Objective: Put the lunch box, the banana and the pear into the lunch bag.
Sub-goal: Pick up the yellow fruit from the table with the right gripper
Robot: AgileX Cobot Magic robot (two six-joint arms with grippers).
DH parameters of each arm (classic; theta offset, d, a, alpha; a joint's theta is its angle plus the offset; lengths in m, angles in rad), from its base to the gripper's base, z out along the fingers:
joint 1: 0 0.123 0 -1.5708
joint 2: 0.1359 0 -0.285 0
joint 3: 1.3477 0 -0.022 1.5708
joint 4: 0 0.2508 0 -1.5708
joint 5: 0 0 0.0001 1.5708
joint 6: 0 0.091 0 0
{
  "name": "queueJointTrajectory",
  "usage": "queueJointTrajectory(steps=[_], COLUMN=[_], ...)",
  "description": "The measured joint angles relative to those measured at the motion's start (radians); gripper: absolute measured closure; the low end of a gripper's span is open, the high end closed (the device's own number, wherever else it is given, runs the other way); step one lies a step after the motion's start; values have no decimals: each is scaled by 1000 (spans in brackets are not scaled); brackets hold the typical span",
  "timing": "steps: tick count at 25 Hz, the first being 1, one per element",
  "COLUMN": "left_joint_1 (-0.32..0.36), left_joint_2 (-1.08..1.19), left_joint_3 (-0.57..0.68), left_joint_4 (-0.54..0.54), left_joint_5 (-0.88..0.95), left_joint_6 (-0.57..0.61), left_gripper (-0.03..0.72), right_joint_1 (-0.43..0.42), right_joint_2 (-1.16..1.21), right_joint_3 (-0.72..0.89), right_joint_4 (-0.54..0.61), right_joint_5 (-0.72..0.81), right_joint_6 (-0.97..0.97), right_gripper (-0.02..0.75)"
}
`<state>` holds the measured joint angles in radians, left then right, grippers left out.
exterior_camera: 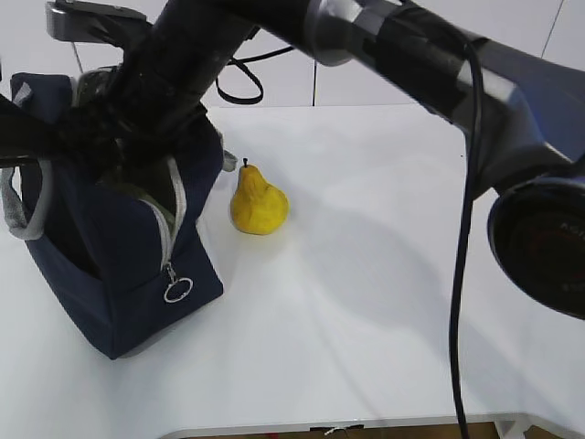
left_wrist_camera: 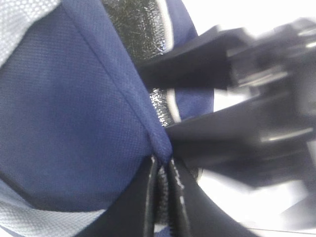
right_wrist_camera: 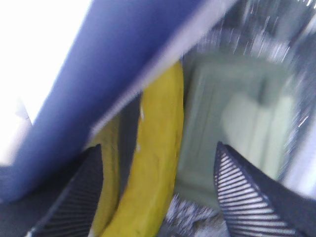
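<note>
Two of the three items look to be inside the lunch bag [exterior_camera: 119,274] now: the right wrist view shows the banana [right_wrist_camera: 155,163] lying next to the pale green lid of the lunch box [right_wrist_camera: 232,128], down on the silvery lining. The right gripper [right_wrist_camera: 158,192] has its jaws spread wide either side of the banana and not touching it, so it reads as let go, though that view is blurry enough that I wouldn't swear to it.

So the step in hand is getting that arm back out. I'd lift straight up through the opening, keeping the fingers off the zipper edge and handles so the bag doesn't get dragged over. The left gripper [left_wrist_camera: 163,197] has its jaws clamped on a navy fabric edge of the bag, holding the mouth open; I'd leave that pinch alone until the pear goes in.

The pear [exterior_camera: 259,201] only shows in the exterior view, upright on the white worktop [exterior_camera: 384,302] just beside the bag. That view can't see into the bag at all since the arms block it, while the wrist views never show the pear.
</note>
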<state>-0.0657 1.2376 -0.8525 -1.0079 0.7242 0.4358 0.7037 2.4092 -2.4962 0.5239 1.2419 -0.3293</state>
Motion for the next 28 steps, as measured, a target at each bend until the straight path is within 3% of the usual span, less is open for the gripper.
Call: queueJointTrajectory(steps=[8,19,28], left_joint_1=[0,0,0], left_joint_2=[0,0,0], left_joint_3=[0,0,0], left_joint_4=[-13,2,4], left_joint_5=[-11,-21,-62], left_joint_6=[4,5,5], left_gripper=[686,686,686], right_joint_1=[-26,-124,-137], right_joint_2=[-52,-188,-314], right_joint_3=[-74,-81,139], right_joint_4=[-37,-245,-339], right_joint_5=[17,18,18], right_joint_6=[-7,47,80], right_gripper=[170,170,170])
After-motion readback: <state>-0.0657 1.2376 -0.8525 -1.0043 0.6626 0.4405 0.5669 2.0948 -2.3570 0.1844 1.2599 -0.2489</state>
